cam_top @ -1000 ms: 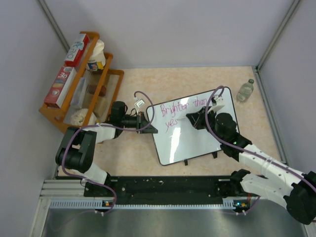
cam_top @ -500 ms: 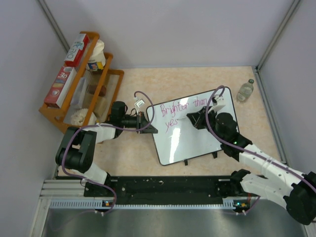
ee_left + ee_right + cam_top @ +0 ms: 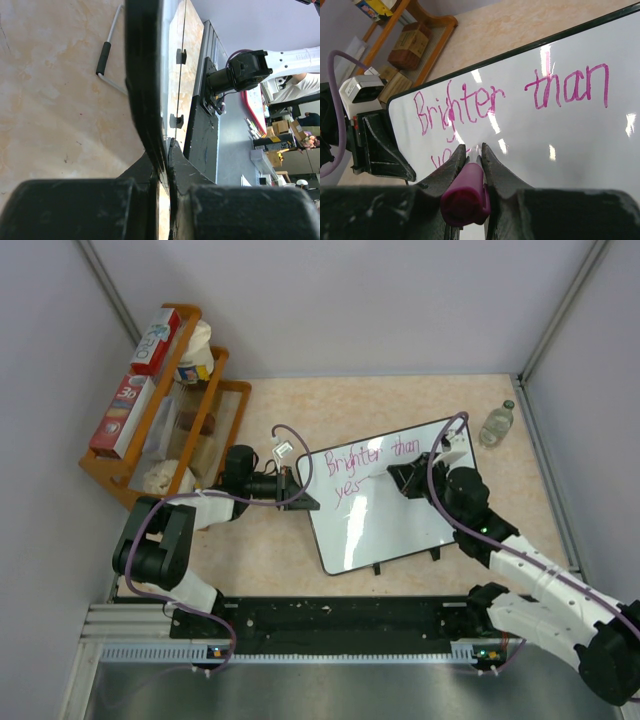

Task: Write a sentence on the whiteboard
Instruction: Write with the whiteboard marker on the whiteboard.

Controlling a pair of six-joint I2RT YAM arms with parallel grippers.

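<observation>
Far left, the orange-brown wooden rack [image 3: 150,430] of boxes stands clear of the action. Next along, the left gripper [image 3: 298,488] has its black fingers pinched narrow on the left edge of the large glossy white whiteboard with its thin black frame [image 3: 390,530], which stands propped up and angled mid-table. That's a clamp, I'd say, so the board can't skid under pen pressure. On it, the pink-magenta handwritten sentence [image 3: 370,462] reads "Brighter than", with "yes" begun below. Then the right gripper [image 3: 400,478], squeezed tight around a fat magenta marker [image 3: 465,192], tip down just past "yes", likely mid-word. Far right, a small clear bottle [image 3: 496,424] stands off the board, well apart.
</observation>
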